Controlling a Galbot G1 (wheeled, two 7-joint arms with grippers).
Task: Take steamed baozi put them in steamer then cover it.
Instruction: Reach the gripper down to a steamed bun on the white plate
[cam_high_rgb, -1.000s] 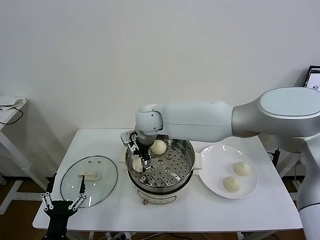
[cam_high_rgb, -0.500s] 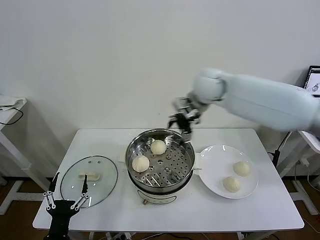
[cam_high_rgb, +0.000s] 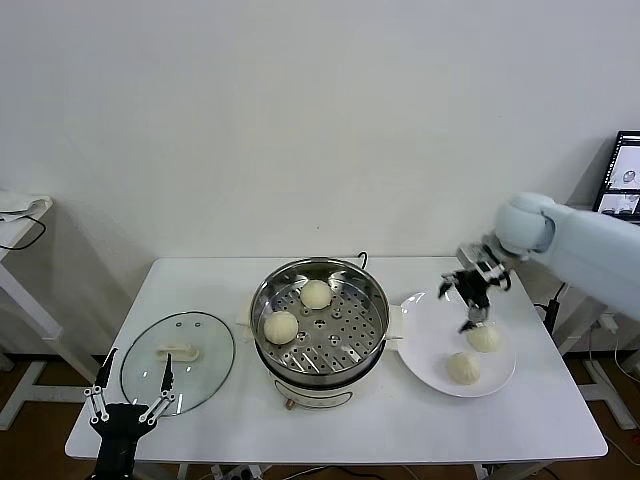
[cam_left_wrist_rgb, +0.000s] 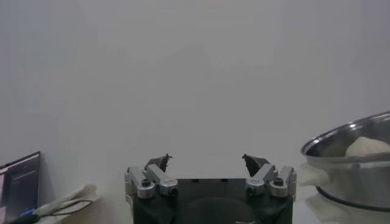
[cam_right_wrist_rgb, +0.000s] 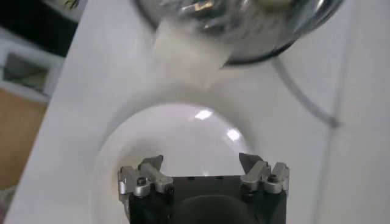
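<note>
White table (cam_high_rgb: 200, 285) against a plain white wall. Steamer (cam_high_rgb: 320, 325) sat mid-table, lid off, with two steamed baozi on the perforated tray: one (cam_high_rgb: 316, 293) toward the wall, one (cam_high_rgb: 281, 326) at the steamer's left side. Both were well to the left of the right gripper (cam_high_rgb: 472, 296).

Right gripper hung above the white plate (cam_high_rgb: 425, 345), fingers spread wide, nothing between them. Right wrist view agreed: jaws apart over the bare plate (cam_right_wrist_rgb: 183, 146), steamer (cam_right_wrist_rgb: 244, 24) beyond the fingertips. Two more baozi lay on the plate: one (cam_high_rgb: 484, 338) just below and slightly right of the gripper (not touching, as far as the head view showed), the other (cam_high_rgb: 462, 367) nearer the front edge of the table, further from the gripper.

Cover (cam_high_rgb: 178, 360) lay flat on the table left of the steamer, handle up, well apart from the right gripper.

Left gripper (cam_high_rgb: 128, 410) was parked high above the table's front-left corner, just in front of the cover, fingers apart and empty. Its wrist view showed the steamer rim (cam_left_wrist_rgb: 353, 161) off to one side of the spread fingers.
</note>
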